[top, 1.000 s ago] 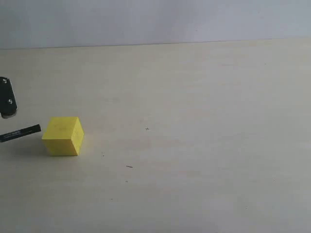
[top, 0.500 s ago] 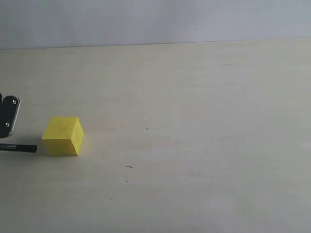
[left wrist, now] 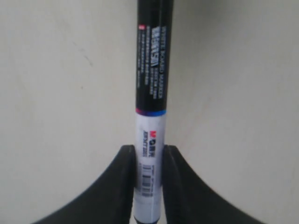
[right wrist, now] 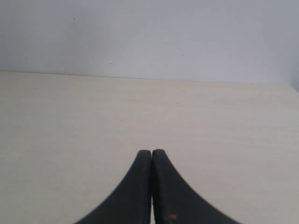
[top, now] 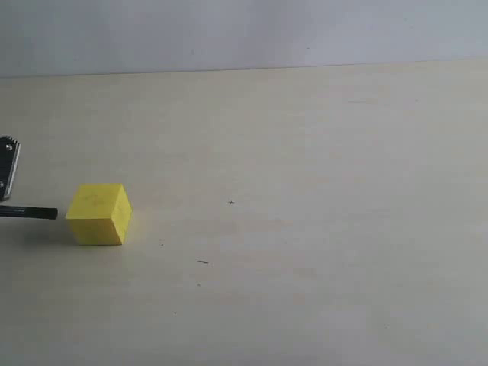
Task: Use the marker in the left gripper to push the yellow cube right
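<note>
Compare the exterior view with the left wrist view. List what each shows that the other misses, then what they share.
Only the exterior view shows the yellow cube, the grey wall, and how the marker points at the cube's left side with a small gap between them. Only the left wrist view shows the left pincer shut on the marker's white barrel, and the printed dark label. Both show the marker, part of the left pincer, and the pale table.
</note>
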Robot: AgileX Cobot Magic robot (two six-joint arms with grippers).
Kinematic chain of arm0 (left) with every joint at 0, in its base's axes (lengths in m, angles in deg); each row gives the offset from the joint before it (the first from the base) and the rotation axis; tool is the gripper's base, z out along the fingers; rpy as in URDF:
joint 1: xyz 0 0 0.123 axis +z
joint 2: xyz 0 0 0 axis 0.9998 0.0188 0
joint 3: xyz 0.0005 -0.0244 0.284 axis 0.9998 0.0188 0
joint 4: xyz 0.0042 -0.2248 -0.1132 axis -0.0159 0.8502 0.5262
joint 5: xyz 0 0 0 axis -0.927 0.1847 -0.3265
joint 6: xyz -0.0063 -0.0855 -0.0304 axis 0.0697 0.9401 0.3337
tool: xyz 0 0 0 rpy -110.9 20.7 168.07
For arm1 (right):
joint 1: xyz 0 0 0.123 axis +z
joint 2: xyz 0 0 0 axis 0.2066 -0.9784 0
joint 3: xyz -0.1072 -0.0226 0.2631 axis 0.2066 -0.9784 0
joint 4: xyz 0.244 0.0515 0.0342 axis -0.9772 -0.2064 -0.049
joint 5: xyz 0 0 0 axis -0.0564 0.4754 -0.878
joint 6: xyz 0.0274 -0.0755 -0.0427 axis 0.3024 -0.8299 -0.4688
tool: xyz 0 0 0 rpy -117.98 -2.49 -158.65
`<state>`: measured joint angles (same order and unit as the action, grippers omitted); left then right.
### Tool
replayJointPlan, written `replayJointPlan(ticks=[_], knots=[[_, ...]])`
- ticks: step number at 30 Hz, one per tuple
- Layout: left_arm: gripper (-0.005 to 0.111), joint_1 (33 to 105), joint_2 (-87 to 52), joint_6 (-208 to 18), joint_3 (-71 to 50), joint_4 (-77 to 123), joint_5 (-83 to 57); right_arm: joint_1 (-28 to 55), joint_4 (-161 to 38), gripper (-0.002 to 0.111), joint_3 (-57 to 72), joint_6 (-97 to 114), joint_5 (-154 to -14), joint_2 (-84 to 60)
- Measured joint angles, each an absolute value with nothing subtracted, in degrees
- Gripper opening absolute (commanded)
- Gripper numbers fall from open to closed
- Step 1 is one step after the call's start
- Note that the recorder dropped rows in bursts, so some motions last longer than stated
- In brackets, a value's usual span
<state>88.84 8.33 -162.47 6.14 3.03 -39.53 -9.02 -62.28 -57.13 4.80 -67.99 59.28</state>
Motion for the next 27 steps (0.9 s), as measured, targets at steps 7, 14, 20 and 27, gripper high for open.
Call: replayJointPlan(ticks=[7,14,20,27], knots=[[0.0,79.9,8.3,-164.8,6.1,9.1,-39.0,-9.0,-62.3,0.0,-57.1,4.8,-68.0,59.3],[0.0,82.7,8.3,-162.0,6.1,8.8,-41.3,-9.0,-62.3,0.0,-57.1,4.8,-68.0,59.3],[0.0,81.4,8.4,-161.7,6.1,8.5,-41.1,-9.0,-62.3,0.0,-57.1,4.8,-68.0,59.3],[0.0,70.5,8.5,-159.8,6.1,8.8,-37.1,-9.0,-62.3,0.0,-57.1,4.8,-68.0,59.3]])
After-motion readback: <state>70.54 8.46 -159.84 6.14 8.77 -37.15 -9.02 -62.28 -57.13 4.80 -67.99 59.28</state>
